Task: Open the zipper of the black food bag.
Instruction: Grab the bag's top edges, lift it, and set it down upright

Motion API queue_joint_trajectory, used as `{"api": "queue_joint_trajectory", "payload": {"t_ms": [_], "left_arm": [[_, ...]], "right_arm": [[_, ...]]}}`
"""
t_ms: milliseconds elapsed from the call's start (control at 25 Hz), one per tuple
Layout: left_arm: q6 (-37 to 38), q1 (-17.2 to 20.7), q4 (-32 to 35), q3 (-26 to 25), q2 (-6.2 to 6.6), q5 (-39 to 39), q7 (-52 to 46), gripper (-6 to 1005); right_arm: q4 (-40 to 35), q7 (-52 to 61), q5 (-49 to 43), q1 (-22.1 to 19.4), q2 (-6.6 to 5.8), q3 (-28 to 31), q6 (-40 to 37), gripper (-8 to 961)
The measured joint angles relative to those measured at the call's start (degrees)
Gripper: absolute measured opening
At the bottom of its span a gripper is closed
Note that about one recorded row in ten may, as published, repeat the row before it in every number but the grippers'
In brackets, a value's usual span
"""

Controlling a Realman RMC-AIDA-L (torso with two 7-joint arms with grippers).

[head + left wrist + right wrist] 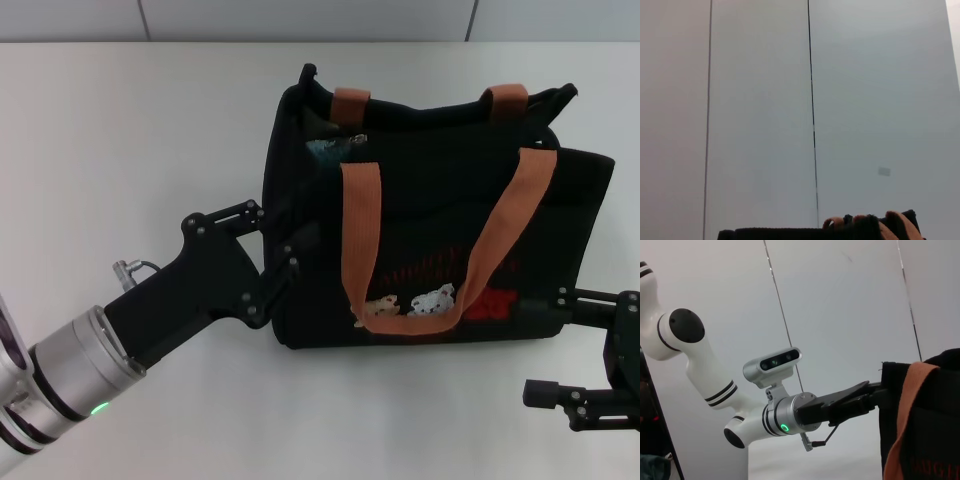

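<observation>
The black food bag [430, 220] stands on the white table [120, 140], its bear-print side facing me and its orange-brown handles [362, 230] draped over that side. The zipper runs along the top edge, with its small silver pull tab [358, 139] near the bag's left end. A gap in the top there shows teal inside. My left gripper [278, 230] is closed on the bag's left end, as the right wrist view confirms for the left gripper [879, 391] and bag [930, 435]. My right gripper [555, 345] stands open by the bag's lower right corner, holding nothing.
The left arm's silver wrist [75, 375] crosses the table's front left. A pale panelled wall [300, 18] lies behind the table. The left wrist view shows only that wall and a strip of the bag's top [805, 233].
</observation>
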Motion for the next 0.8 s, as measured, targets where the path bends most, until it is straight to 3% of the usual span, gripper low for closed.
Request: {"api": "queue_joint_trajectory", "payload": {"t_ms": [360,640,760,800], "left_arm": [[0.9,-1.1,0.3,-1.9,0.01,0.1,0.0,239],[4.0,-4.1,4.2,-4.5,0.22,0.1,-0.1,209],[5.5,-5.6,6.5,-5.0,0.22,0.1,-0.3,208],[6.9,-6.8,8.5,-5.5,0.3,0.1,-0.5,208]], "right_arm": [[0.0,0.1,1.6,0.0,0.16,1.5,-0.6,766],[-1.8,3.9,14.8,-0.3,-0.28,2.9,-1.9,765],[-5.7,10.0,20.5,0.1,-0.55,3.5,-0.7,765],[-10.8,15.7,21.8,1.0,-0.5,3.6,1.7,764]]}}
